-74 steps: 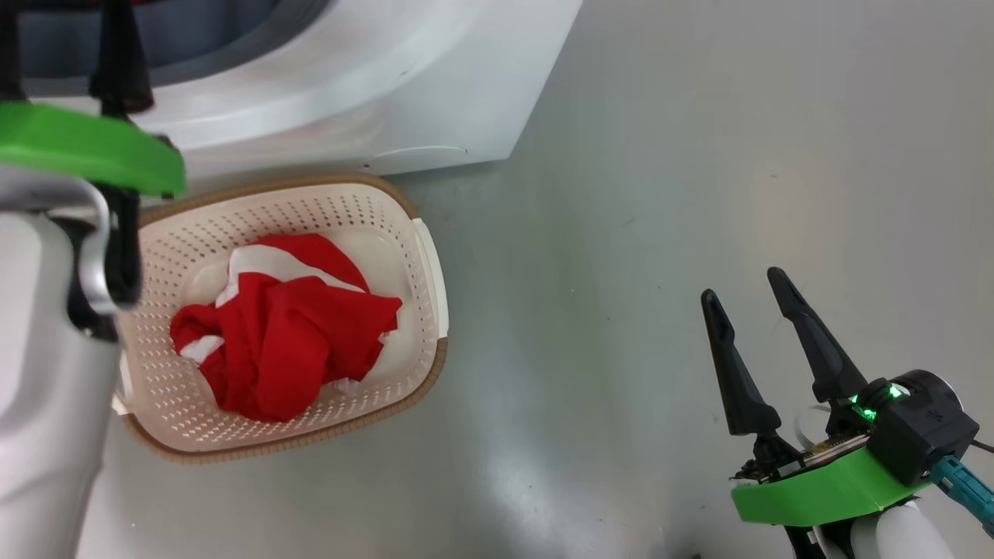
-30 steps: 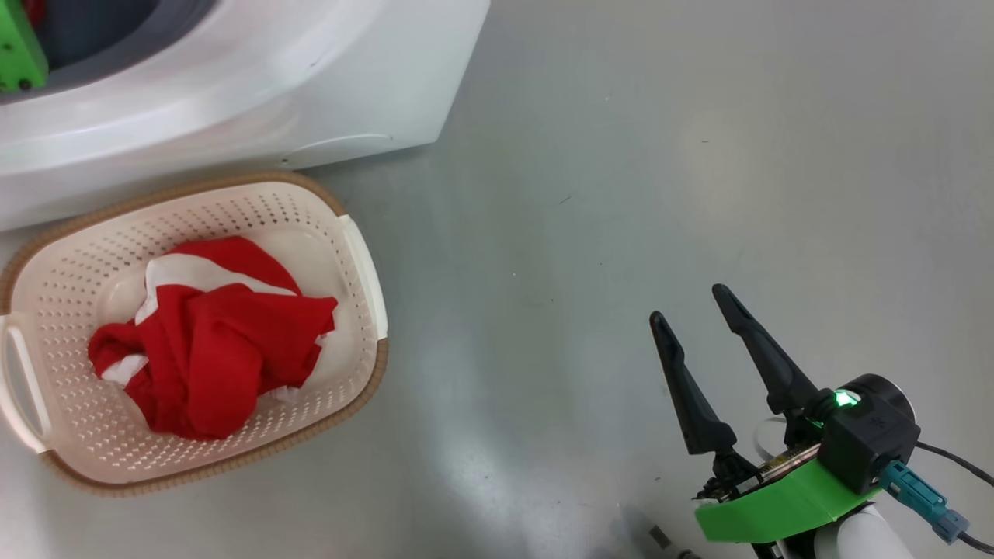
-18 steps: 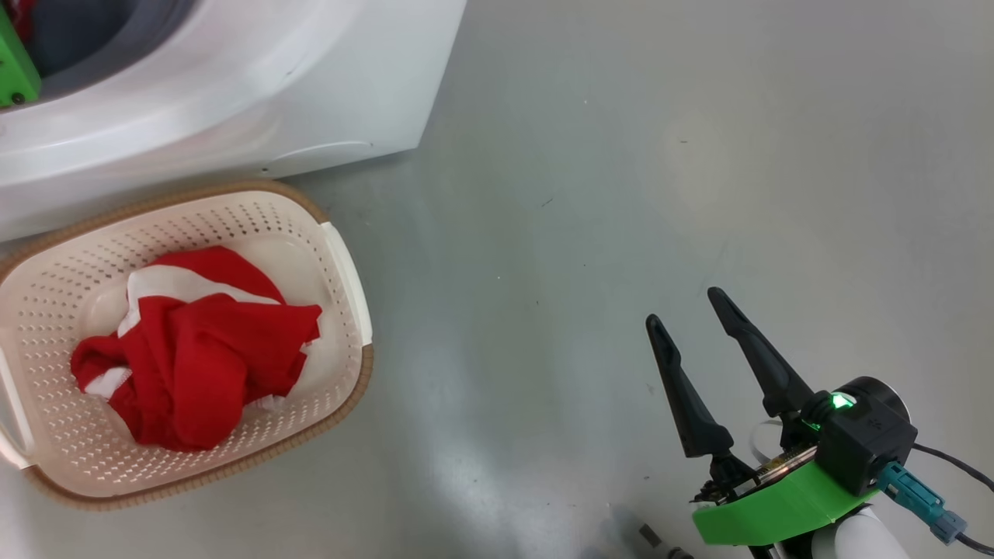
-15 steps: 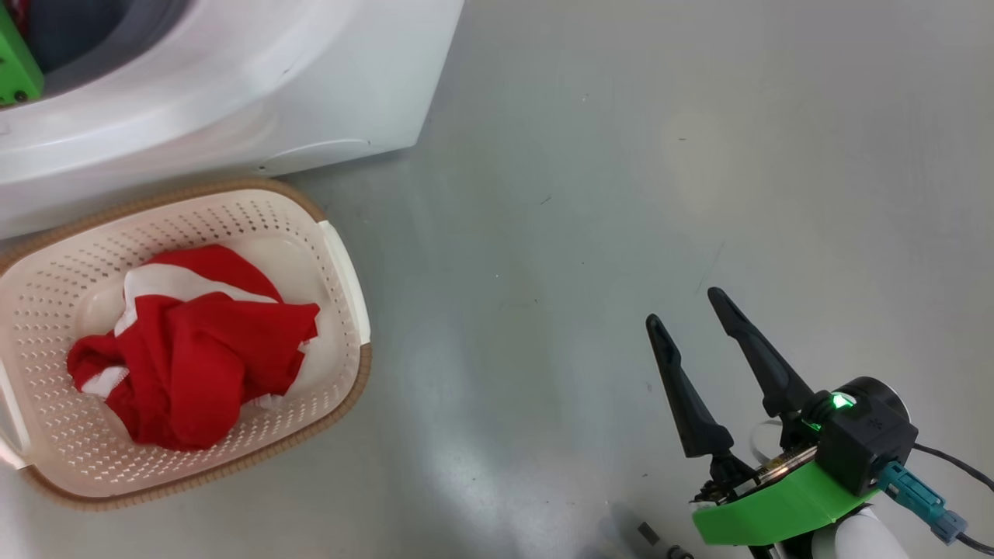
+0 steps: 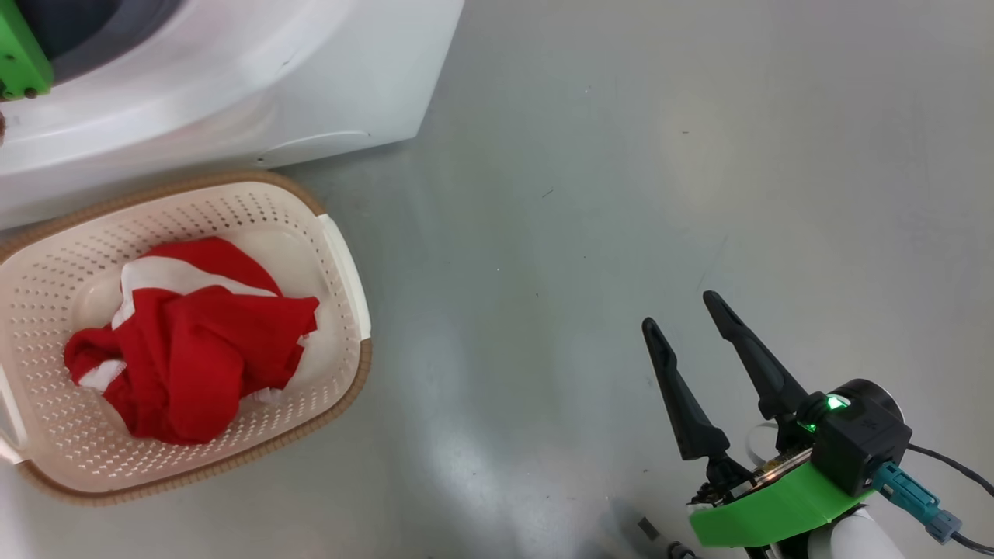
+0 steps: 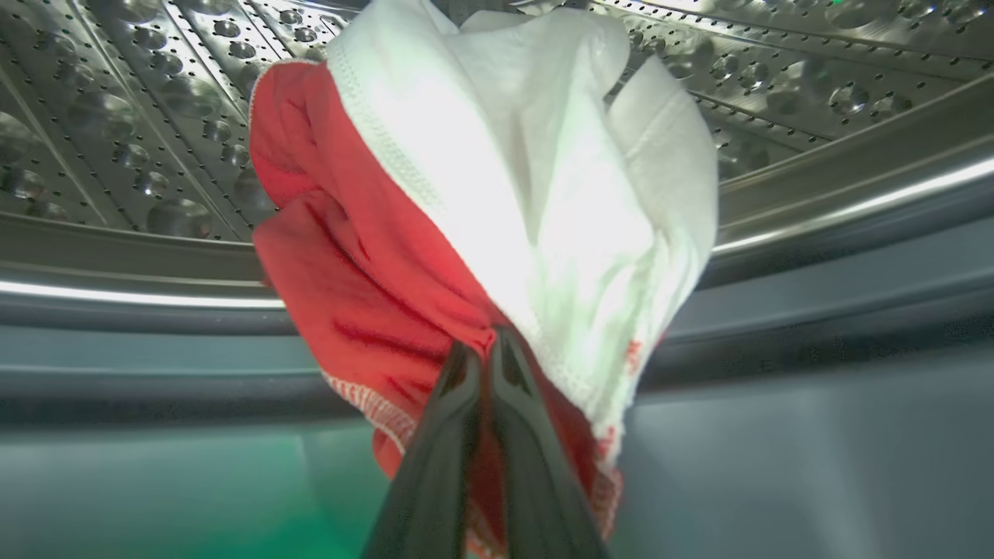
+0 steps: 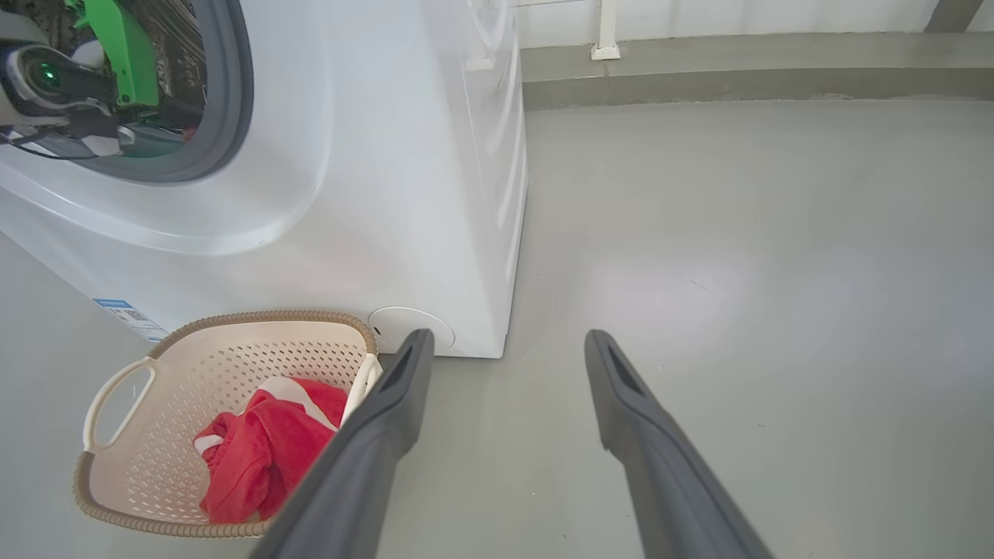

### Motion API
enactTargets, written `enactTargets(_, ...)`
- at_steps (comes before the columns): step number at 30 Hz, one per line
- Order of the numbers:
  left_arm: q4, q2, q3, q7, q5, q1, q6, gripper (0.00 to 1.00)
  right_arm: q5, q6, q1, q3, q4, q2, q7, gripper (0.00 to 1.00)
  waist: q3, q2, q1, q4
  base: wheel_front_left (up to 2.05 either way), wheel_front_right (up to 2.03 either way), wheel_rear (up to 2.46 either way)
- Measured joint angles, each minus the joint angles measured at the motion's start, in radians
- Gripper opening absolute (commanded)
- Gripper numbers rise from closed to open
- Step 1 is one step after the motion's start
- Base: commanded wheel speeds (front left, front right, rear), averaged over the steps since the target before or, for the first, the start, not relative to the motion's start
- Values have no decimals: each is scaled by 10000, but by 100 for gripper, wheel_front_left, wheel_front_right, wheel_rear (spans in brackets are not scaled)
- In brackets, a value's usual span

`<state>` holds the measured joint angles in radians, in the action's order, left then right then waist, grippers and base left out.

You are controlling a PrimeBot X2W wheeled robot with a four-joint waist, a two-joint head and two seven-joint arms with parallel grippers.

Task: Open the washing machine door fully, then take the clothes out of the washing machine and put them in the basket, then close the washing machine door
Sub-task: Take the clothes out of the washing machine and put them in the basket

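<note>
So, one red bundle (image 5: 194,341) lies in the basket (image 5: 345,264), and my left claw (image 6: 483,345) pinches a second red-and-white garment (image 6: 505,178) inside the drum (image 6: 116,116). My right claw (image 5: 678,309) hangs spread over the floor (image 5: 621,155); unloading and door-closing remain.

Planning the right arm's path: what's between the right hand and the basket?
Nothing: head view shows bare floor between right hand and basket.

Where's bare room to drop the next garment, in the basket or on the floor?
Basket: bare bottom along the wall nearest the washing machine and beside its white handle; red clothes crowd its middle. Floor: wide bare stretch between basket and open right gripper.
</note>
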<state>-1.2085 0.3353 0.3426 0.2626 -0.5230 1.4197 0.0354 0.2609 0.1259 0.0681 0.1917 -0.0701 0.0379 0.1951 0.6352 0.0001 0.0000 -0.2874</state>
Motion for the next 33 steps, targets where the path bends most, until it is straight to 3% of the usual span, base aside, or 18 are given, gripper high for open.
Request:
enactTargets(26, 1440, -17, 107, -2790, -167, -565, -533, 0, -4, 0, 53, -142, 75, 6, 58, 100, -139, 0, 0, 832, 0, 0, 0)
enactTargets(33, 2487, 46, 159, -3488, -165, -1304, -399, 0, -6, 0, 204, -178, 59, 8, 56, 100, -257, 0, 0, 1029, 0, 0, 0)
